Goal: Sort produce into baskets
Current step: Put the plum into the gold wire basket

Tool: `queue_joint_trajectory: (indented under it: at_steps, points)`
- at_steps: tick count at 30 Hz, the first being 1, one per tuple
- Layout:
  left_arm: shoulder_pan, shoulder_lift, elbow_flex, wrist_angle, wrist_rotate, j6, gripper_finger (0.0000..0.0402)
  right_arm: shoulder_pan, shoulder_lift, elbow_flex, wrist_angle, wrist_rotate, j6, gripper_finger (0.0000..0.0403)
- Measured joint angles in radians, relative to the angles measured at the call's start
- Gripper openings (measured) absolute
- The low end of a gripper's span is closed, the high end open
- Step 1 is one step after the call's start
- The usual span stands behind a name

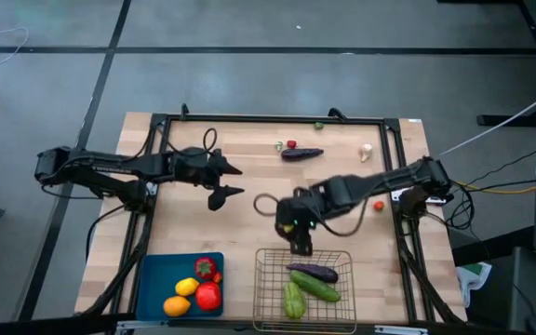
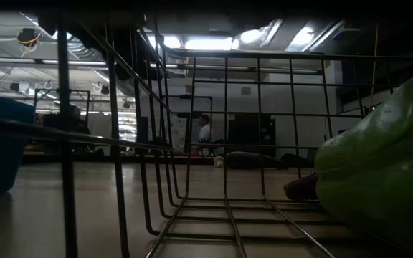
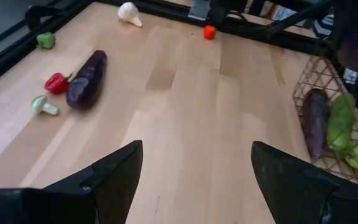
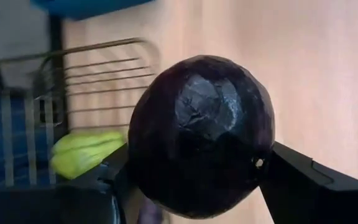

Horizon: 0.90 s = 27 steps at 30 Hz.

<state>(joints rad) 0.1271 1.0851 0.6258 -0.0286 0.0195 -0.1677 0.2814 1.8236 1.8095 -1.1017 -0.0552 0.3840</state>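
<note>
My right gripper (image 1: 298, 238) is shut on a dark purple eggplant (image 4: 201, 134), just over the far rim of the wire-mesh basket (image 1: 266, 279). That basket holds another eggplant (image 1: 313, 272), a cucumber (image 1: 320, 288) and a green pepper (image 1: 293, 302). The blue tray (image 1: 153, 288) holds a lemon (image 1: 187, 287), an orange (image 1: 176, 305) and red pieces (image 1: 207, 296). My left gripper (image 1: 228, 181) is open and empty over the table's middle left. A third eggplant (image 1: 301, 154) lies on the table at the far side. My right gripper pinches the eggplant between its two fingers (image 4: 303, 180), one on each side of its body (image 4: 253, 155). Its rounded end faces the wrist camera. It is lifted clear of the table. How far back it reaches between the fingers does not show.
Near the far edge lie a small red piece (image 1: 291, 144), a pale green piece (image 1: 279, 146), a garlic (image 1: 366, 152) and a small green piece (image 1: 319, 125). A small red piece (image 1: 378, 206) lies under the right arm. A black frame (image 1: 249, 119) borders the table.
</note>
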Motion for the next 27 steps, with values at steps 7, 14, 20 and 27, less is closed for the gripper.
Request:
queue_joint_trajectory:
  at_steps: [7, 14, 20, 27]
  points:
    - [-0.069, 0.000, 0.000, 0.053, 0.000, -0.002, 0.0296, 0.137, 0.000, -0.001, 0.062, -0.001, 0.005, 0.0253]
    - [-0.151, 0.000, 0.000, 0.119, -0.001, -0.002, 0.0296, 0.260, 0.029, -0.059, 0.173, 0.025, 0.006, 0.0253]
    - [-0.199, 0.003, -0.001, 0.229, -0.005, -0.002, 0.0296, 0.303, 0.042, -0.120, 0.182, 0.089, 0.007, 0.0253]
    - [-0.220, 0.003, -0.001, 0.257, -0.006, -0.018, 0.0296, 0.293, 0.046, -0.131, 0.218, 0.036, 0.003, 0.0253]
